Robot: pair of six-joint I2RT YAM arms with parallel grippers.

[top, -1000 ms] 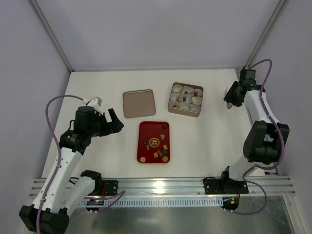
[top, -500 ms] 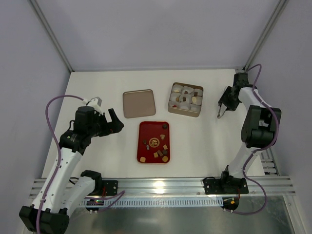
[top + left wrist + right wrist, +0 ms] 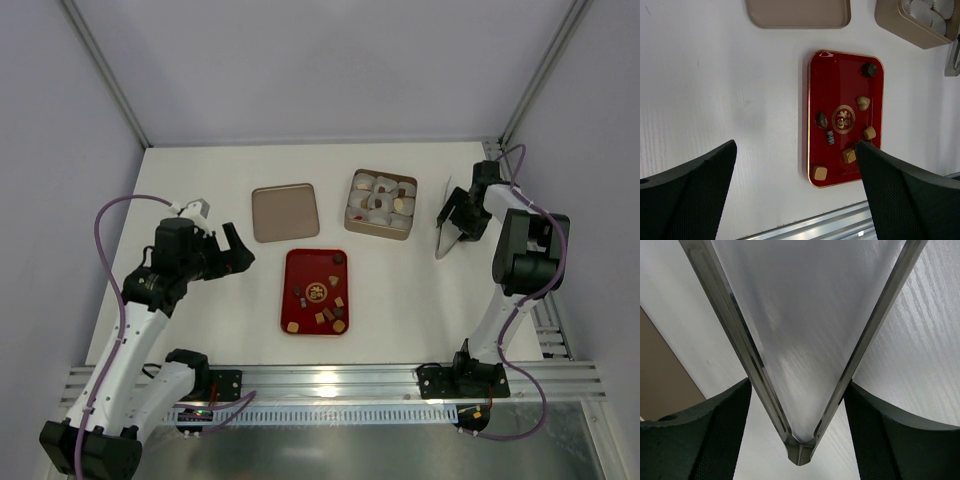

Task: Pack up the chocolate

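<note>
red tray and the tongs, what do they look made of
The red tray: likely lacquered tin or plastic, going by its glossy face and thin gold rim. The tongs: probably brushed steel, being silvery with bright reflections.

Table (image 3: 200,180): a white surface is carrying everything here.
Tray (image 3: 300,268) (image 3: 840,80): a red rectangle with a gold emblem at its middle is lying flat near the front.
Lid (image 3: 285,212) (image 3: 797,12): a tan lid with rounded corners is lying just behind the tray, to the left.
Tin (image 3: 378,234) (image 3: 900,25): a tan tin is sitting open beside the lid, apart from it.
Paper cups (image 3: 383,195) (image 3: 927,10): white crinkled cups are filling the tin.
Tongs (image 3: 445,225) (image 3: 740,340): metal tongs are spreading in a V right of the tin.
Rail (image 3: 330,380): aluminium is running along the near edge.
</note>
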